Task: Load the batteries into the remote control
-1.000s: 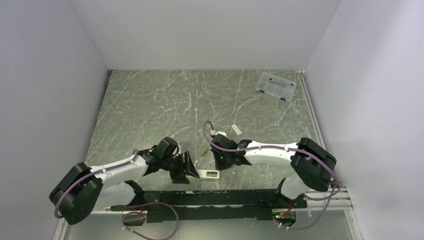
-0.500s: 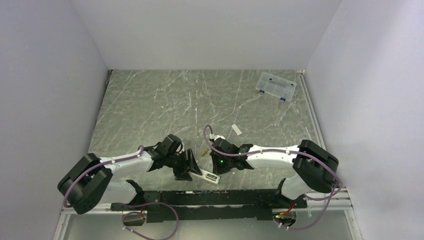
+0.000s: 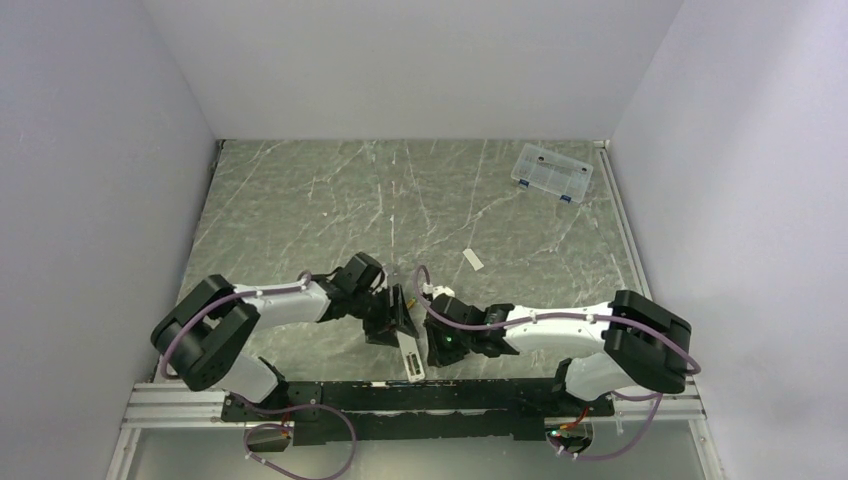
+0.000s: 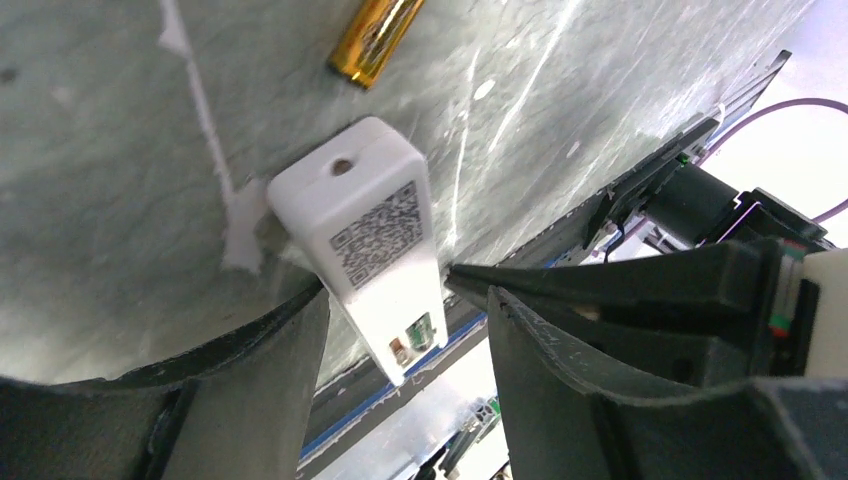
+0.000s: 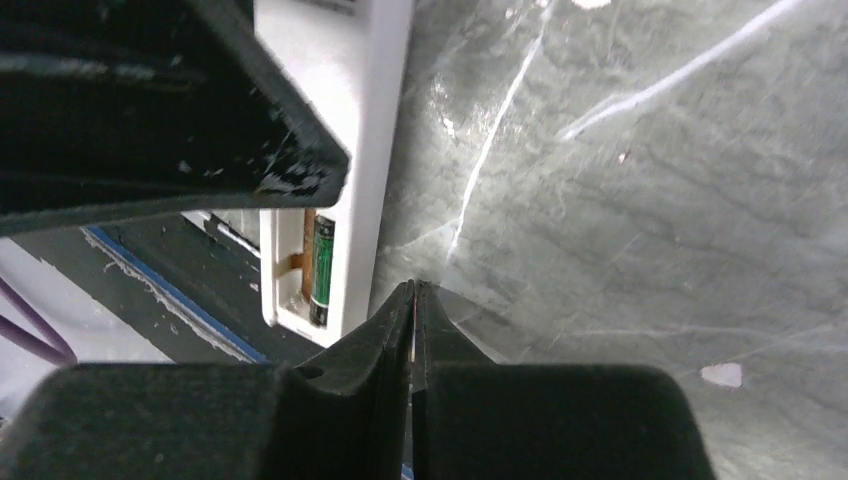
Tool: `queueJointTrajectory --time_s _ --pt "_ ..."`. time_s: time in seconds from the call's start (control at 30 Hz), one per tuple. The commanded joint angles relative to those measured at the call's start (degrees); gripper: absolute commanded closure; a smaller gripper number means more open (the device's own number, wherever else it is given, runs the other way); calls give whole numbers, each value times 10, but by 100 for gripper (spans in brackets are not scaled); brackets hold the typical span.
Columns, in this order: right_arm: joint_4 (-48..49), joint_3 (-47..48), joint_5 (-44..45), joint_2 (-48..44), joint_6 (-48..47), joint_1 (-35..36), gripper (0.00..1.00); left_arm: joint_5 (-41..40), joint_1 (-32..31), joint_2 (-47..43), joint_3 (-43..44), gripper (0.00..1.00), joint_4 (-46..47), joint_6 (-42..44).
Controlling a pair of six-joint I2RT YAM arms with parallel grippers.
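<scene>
Straddling the remote control (image 4: 372,248), left fingers (image 4: 270,380) apart; right fingers (image 5: 400,330) pressed together.

Remote control (image 3: 410,354) has swung from crosswise to lengthwise; left gripper (image 3: 398,318) moved rightward over it, right gripper (image 3: 432,346) drawn closer.

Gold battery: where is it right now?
Loose on the table, centre front, just beyond the far end of the remote; gold battery shows top of the left wrist view.
</scene>
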Motion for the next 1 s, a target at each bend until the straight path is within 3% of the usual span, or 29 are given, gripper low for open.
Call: queueJointTrajectory --time_s 0.0,0.4,0.77,0.97 --pt "14 -14 23 -24 36 12 94 -20 -11 40 32 35 2 36" --pt "-4 -29 50 -73 63 22 94 -3 -42 119 97 39 19 48" --pt "-123 -12 104 -198 58 23 90 2 -65 164 155 40 0 73" --pt "-168 -4 139 -256 50 23 83 -35 -65 140 191 40 -62 106"
